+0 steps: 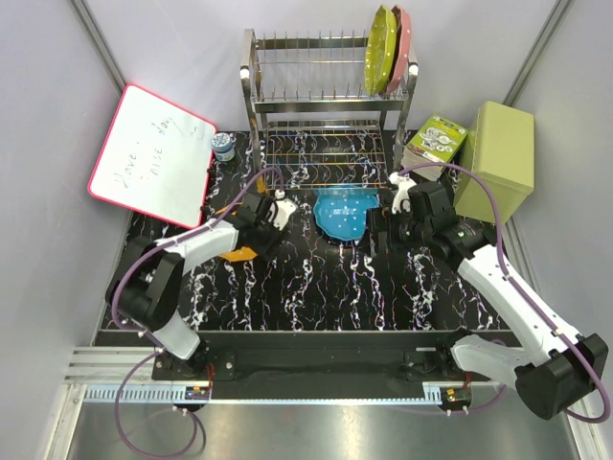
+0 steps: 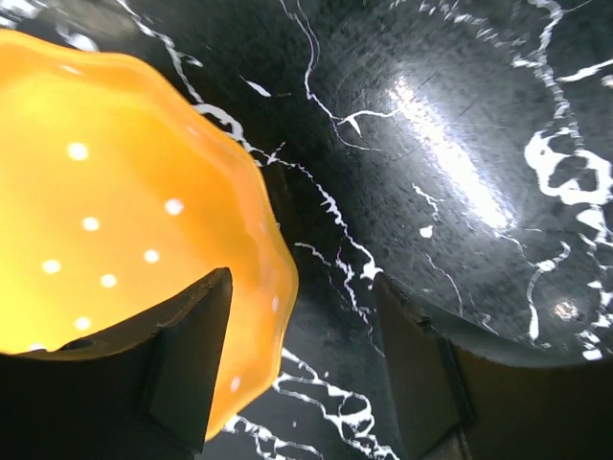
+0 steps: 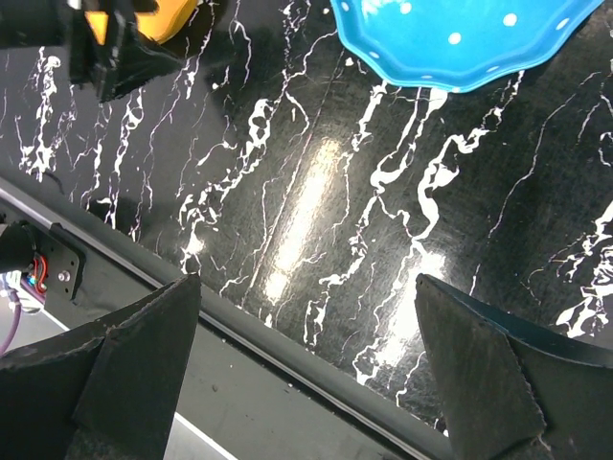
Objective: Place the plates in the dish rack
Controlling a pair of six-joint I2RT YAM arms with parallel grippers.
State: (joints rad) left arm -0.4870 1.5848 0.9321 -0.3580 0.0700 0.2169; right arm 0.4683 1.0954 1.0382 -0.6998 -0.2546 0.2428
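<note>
- Left claw: jaws were spread and straddled the scalloped rim of the orange plate. One finger sat over the plate and the other over bare desk. No pinch was evident, and contact could not be confirmed.
- Orange plate: lay flat on the desk at about 8 o'clock from the blue plate, partly under the left arm.
- Risk: with the plate flat, the lower finger had little room beneath the rim. Closing from there could skid the plate away or catch only a shallow bite, which could drop out on the lift.
- Blue plate: lay flat on the desk in front of the dish rack, the rack at its 12 o'clock.
- Dish rack: the yellow-green plate and pink plate stood on edge at the right end of the top tier. Judged lightly loaded.
- Risk: a tilted plate could strike the wires or knock the two seated plates.
- Right claw: jaws were spread and held nothing, at about 4 o'clock from the blue plate. Both arms were close together, so a clash was possible.
</note>
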